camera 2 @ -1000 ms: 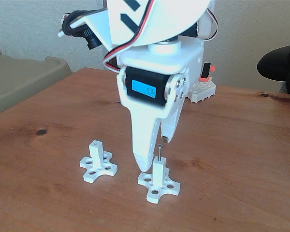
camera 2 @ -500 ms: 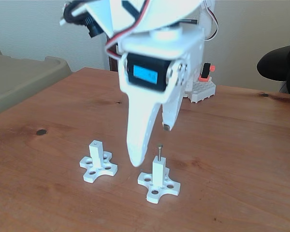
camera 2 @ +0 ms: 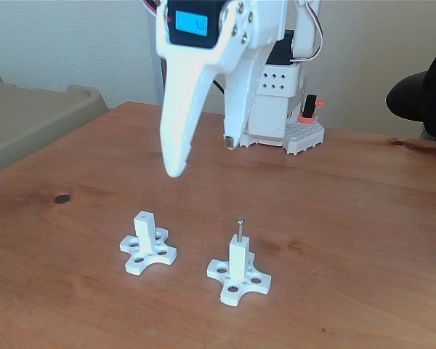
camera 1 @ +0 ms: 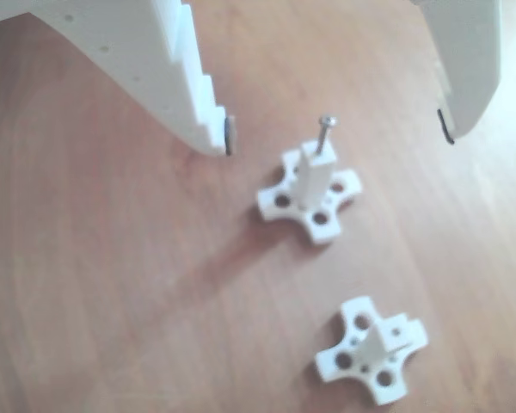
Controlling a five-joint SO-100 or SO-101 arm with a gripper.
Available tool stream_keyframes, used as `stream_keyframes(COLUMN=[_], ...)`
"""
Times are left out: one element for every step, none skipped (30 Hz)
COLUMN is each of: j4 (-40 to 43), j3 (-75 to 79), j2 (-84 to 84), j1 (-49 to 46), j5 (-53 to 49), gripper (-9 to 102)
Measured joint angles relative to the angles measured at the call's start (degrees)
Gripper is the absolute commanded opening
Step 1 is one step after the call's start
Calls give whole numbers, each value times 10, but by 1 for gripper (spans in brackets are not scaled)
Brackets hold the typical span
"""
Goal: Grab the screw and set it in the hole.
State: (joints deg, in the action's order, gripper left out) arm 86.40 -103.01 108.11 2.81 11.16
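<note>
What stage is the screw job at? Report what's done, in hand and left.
Done: the thin silver metal screw stands upright in the tip of the right-hand white square plastic post in the fixed view, head above it. In hand: nothing; the white two-finger gripper is open, above the posts. Left: apparently nothing; how deep the screw sits cannot be judged.

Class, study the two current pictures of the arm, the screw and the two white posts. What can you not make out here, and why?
- How deep the screw sits in its post: the post hides its shank in both views.
- The hole in the empty post: a tiny speck in the fixed view; blurred in the other view.
- The upper fingers: cut off by the top edge of the other view.
</note>
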Motion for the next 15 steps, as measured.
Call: stream_keyframes(j4=[-11,-20,-30,-40,-54,-61,-65,-72,-81,-88,-91,-96,-101,-102,-106], j3=[-20,-39,-54,-72,-105,-120,-133,-151,-173,-193,-204,-224,-252,-258,-269], j2=[21,40,56,74,104,118,128,144,162,178,188,204,228,233,243], j1=[-4,-8,-11,-12,-16,-18,-20,-23,-27,-31,-33,-36,-40,-40,-42], j5=[-3,-4,-6,-8,-11,-13,-14,-17,-18,-20,-20,-20,-20,-20,-20], gripper=[20,17,14,11,7,4,1,-4,-4,-4,-4,-4,-4,-4,-4])
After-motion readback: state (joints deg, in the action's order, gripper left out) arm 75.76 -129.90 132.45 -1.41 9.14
